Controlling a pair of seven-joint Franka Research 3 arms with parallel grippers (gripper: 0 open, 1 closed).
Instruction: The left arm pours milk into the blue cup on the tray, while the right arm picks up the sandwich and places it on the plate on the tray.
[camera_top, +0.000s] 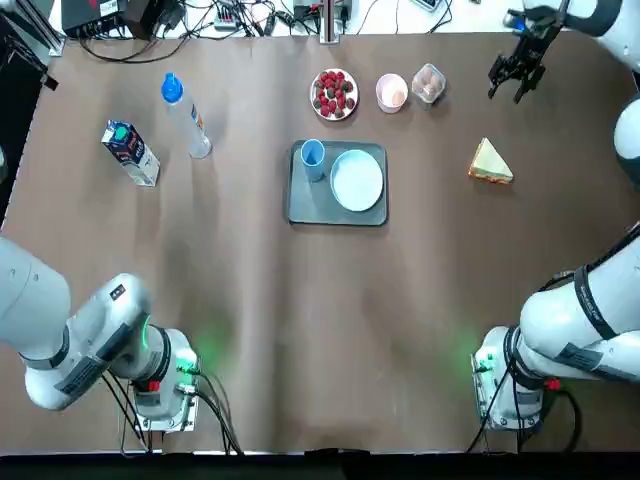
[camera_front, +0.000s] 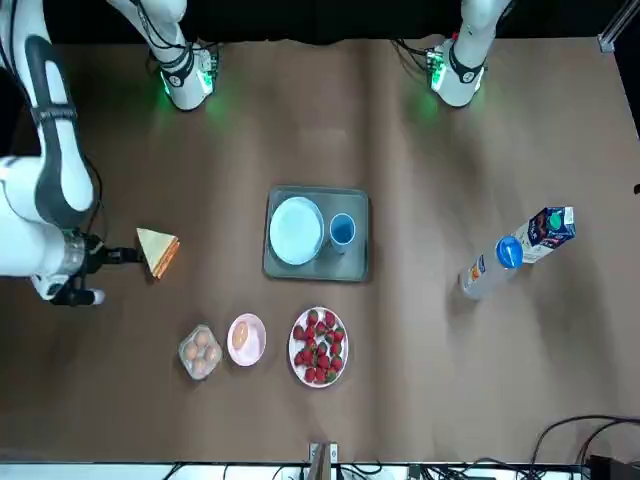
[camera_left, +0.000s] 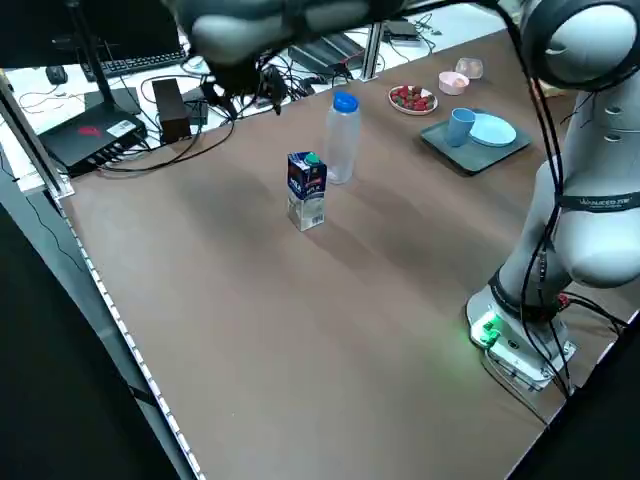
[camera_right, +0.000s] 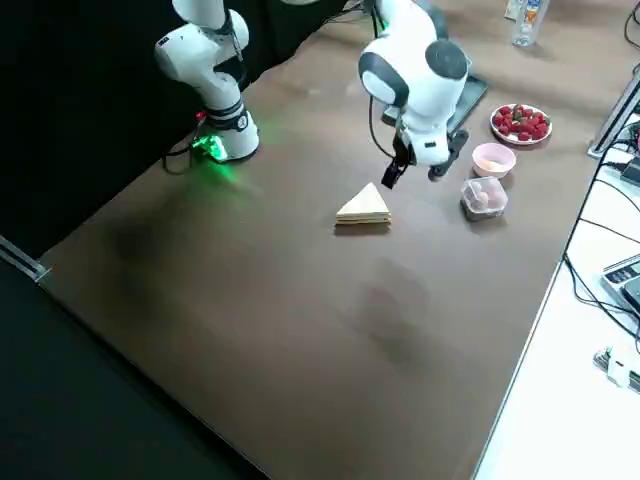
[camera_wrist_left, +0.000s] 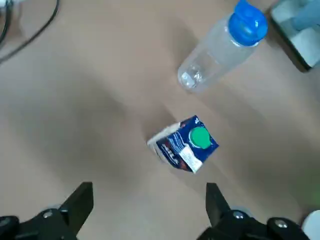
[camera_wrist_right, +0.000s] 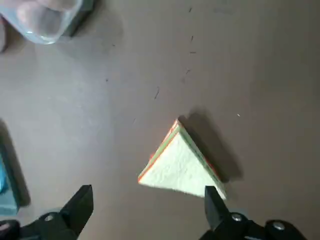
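Observation:
The milk carton (camera_top: 131, 152) stands at the table's far left, blue and white with a green cap (camera_wrist_left: 200, 137). My left gripper (camera_wrist_left: 147, 200) hovers open above it with nothing between its fingers. A triangular sandwich (camera_top: 490, 163) lies flat on the table at the far right. High over it, my right gripper (camera_right: 410, 175) is open and empty, and the sandwich (camera_wrist_right: 180, 165) shows just beyond its fingertips. At the table's centre, the grey tray (camera_top: 300, 205) holds the blue cup (camera_top: 313, 157) and the pale blue plate (camera_top: 357, 180).
A clear bottle with a blue cap (camera_top: 186, 117) stands just right of the carton. Behind the tray sit a plate of strawberries (camera_top: 334, 94), a pink bowl (camera_top: 392, 92) and a clear container of eggs (camera_top: 428, 83). Cables and equipment line the far edge.

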